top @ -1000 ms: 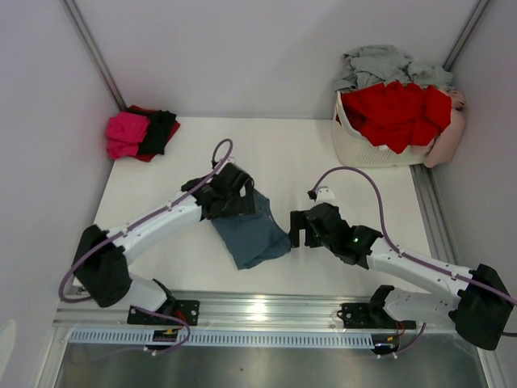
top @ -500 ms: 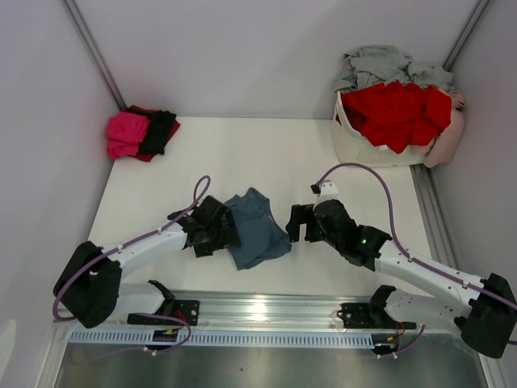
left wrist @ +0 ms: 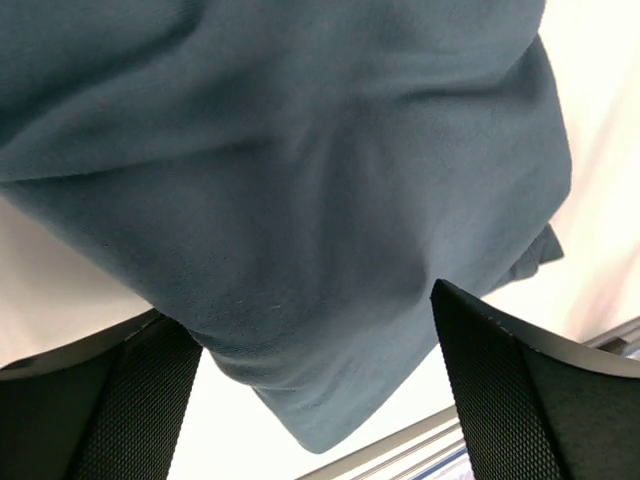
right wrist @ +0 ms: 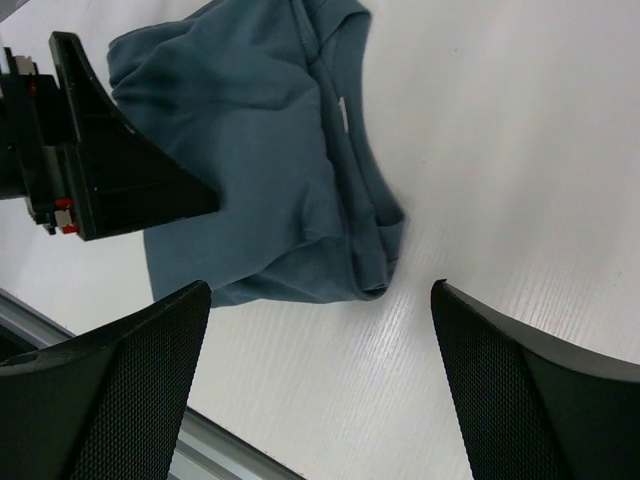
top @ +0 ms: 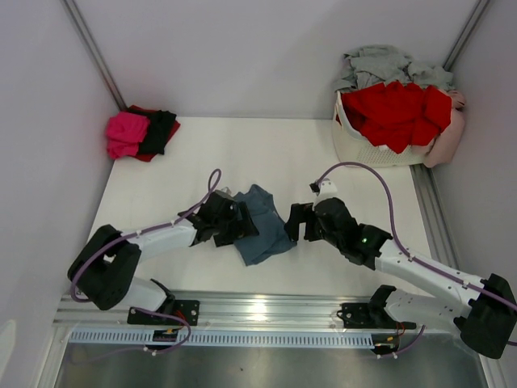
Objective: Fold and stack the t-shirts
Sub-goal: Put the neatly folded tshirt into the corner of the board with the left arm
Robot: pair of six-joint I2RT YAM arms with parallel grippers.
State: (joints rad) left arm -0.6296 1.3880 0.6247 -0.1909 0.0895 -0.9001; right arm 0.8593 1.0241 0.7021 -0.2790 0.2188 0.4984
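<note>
Slate blue-grey t-shirt (top: 265,230): lies crumpled on the white desk (top: 283,153), centre of the top view and toward the lower edge, between your two arms. It is not flat and several folds show.

Left pincer (top: 233,222): sits over the left part of that shirt in the top view. In its wrist view the left pincer (left wrist: 305,310) has its jaws wide apart, and the shirt (left wrist: 300,180) fills the frame beyond and between the fingers. Nothing is clamped. You cannot tell whether the tips press the cloth.

Right pincer (top: 297,225): just right of the shirt's right edge. In its wrist view the right pincer (right wrist: 320,290) has its jaws spread wide and is empty. The shirt (right wrist: 250,170) lies ahead of it with the collar toward the upper middle, showing a small pale neck label (right wrist: 343,112). The left pincer (right wrist: 100,170) shows there as a black wedge on the cloth's left side.

Upper left of the desk: a small heap with a magenta-pink t-shirt (top: 125,133) beside a black t-shirt (top: 160,129), and a red edge under them.

Upper right: a white lattice plastic basket (top: 367,149) holds red t-shirts (top: 396,113), with a pale grey t-shirt (top: 384,65) heaped behind them.
</note>
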